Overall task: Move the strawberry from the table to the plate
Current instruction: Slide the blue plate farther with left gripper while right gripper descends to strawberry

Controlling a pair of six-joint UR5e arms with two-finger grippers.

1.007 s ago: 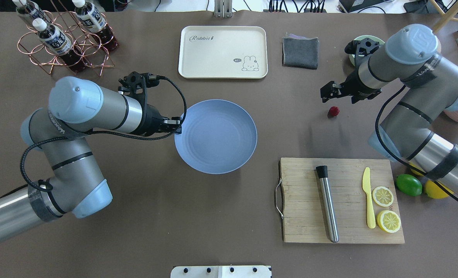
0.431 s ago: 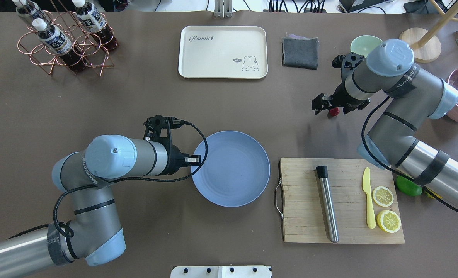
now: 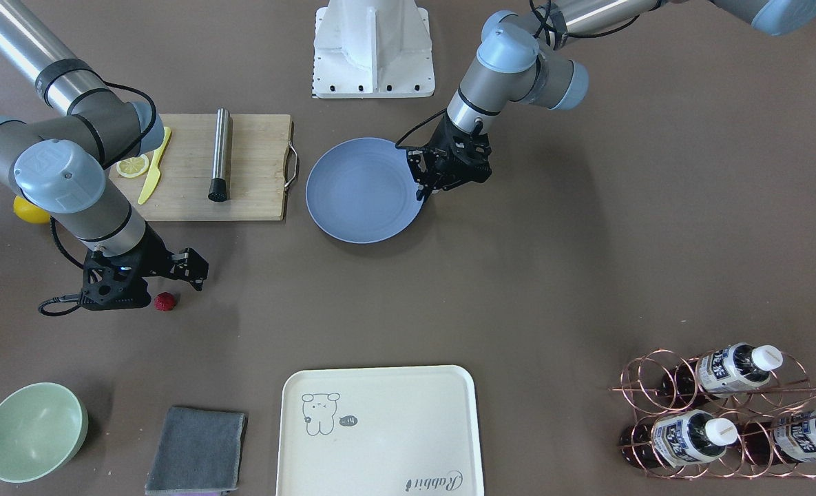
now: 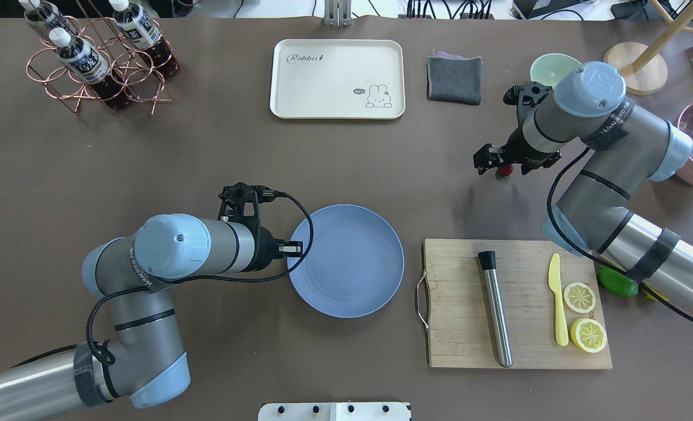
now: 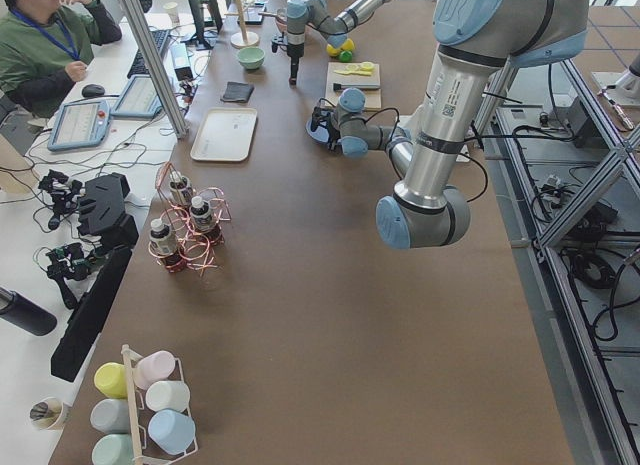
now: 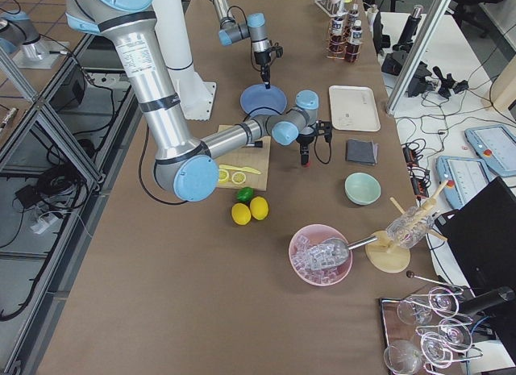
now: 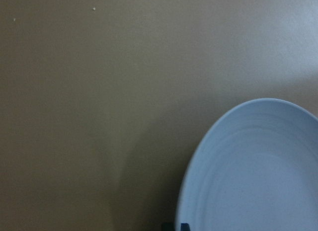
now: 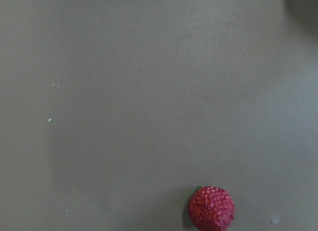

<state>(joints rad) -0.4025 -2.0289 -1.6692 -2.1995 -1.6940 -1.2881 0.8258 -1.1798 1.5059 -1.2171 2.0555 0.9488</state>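
Observation:
The small dark-red strawberry (image 4: 504, 171) lies on the brown table (image 4: 206, 158) at the far right; it also shows in the front view as strawberry (image 3: 165, 301) and at the bottom of the right wrist view as strawberry (image 8: 211, 208). My right gripper (image 4: 498, 164) hangs low right over it, open, with its fingers on either side and nothing held. The light-blue plate (image 4: 346, 261) sits mid-table, empty. My left gripper (image 4: 296, 248) is shut on the plate's left rim. The left wrist view shows only the plate (image 7: 253, 171) edge and bare table.
A wooden cutting board (image 4: 457, 304) with a steel muddler, yellow knife and lemon slices lies right of the plate. A lime (image 4: 615, 283) sits beside it. A cream tray (image 4: 337, 79), grey cloth (image 4: 454, 79), green bowl (image 4: 548, 67) and bottle rack (image 4: 97, 58) line the far edge.
The left gripper has pulled the plate toward the robot and to the right. The right gripper has come down and over the strawberry, which has stayed put.

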